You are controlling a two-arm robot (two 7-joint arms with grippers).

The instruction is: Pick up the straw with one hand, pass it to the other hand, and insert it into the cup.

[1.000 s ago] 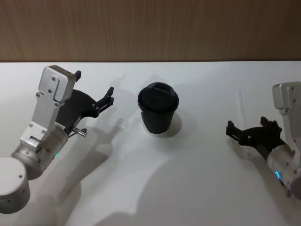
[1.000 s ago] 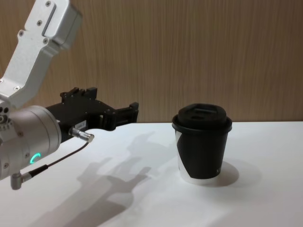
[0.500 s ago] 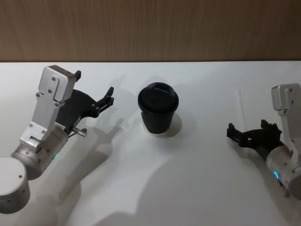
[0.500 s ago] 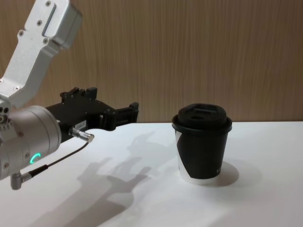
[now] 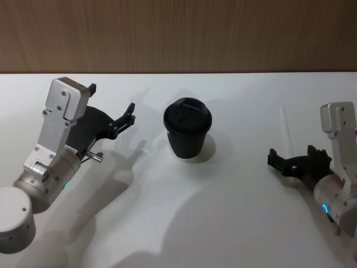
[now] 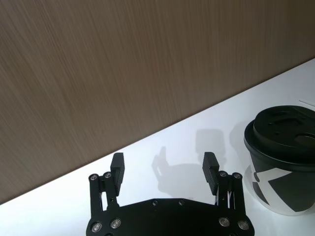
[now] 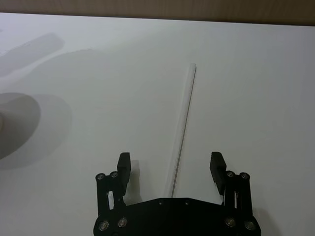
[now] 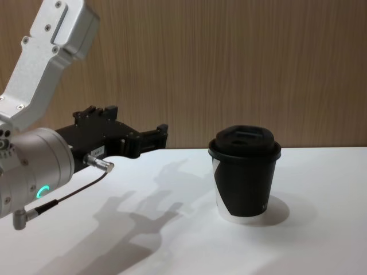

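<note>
The straw (image 5: 285, 131) is a long, thin, straight white tube lying flat on the white table (image 5: 234, 212) on the robot's right, well apart from the cup (image 5: 187, 134). It runs roughly front to back, and in the right wrist view its near end (image 7: 181, 130) passes between the spread fingers of the right gripper (image 7: 170, 158). The cup stands upright near the table's middle: a short black paper cup with a curved white patch on its side and a black sip lid on top
</note>
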